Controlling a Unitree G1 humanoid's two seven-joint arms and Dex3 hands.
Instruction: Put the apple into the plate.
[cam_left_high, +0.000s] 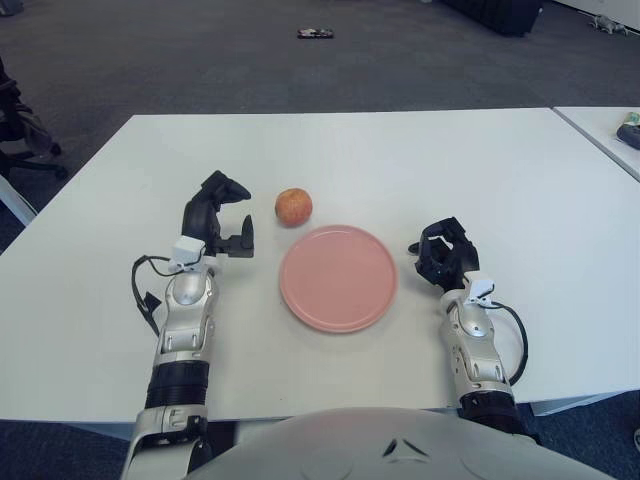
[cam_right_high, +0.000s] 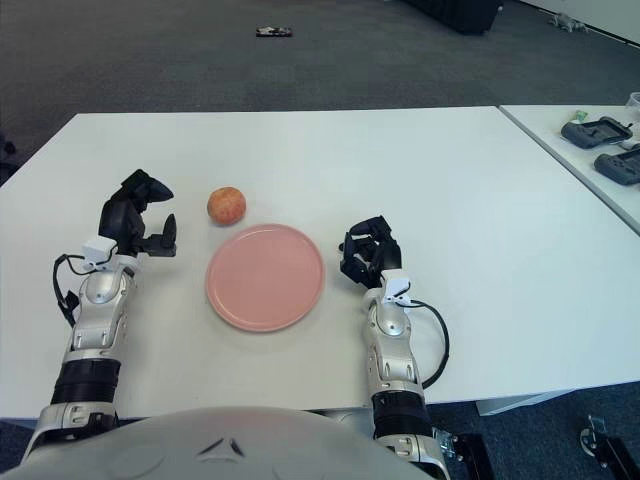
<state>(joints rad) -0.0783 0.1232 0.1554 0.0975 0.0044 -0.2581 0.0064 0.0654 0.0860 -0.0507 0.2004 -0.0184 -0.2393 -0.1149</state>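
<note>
Small round red-yellow apple (cam_left_high: 293, 206) sits on the white rectangular tabletop (cam_left_high: 400, 160), just beyond the far-left rim of the flat round pink plate (cam_left_high: 338, 277), close to it but whether they touch can't be told; apple is outside the plate, plate holds nothing. Left hand (cam_left_high: 218, 222) with black fingers is raised over the table to the left of the apple, near it but apart, fingers spread with a clear gap between the upper fingers and the lower thumb, gap facing the apple, nothing gripped. Left forearm, silver with a black cable loop, runs back toward the robot's body at the bottom edge. Right hand (cam_left_high: 443, 255) is held low over the table just right of the plate, beside its rim, not on it, fingers loosely curled but relaxed, holding nothing. Right forearm also silver with a black cable loop near the wrist. Second white table (cam_right_high: 590, 160) stands to the right, separated by a narrow gap, with dark grey handheld devices (cam_right_high: 600, 132) on it. Dark grey carpet floor (cam_left_high: 200, 60) behind the table, small dark object (cam_left_high: 315, 33) lying on it far back.
</note>
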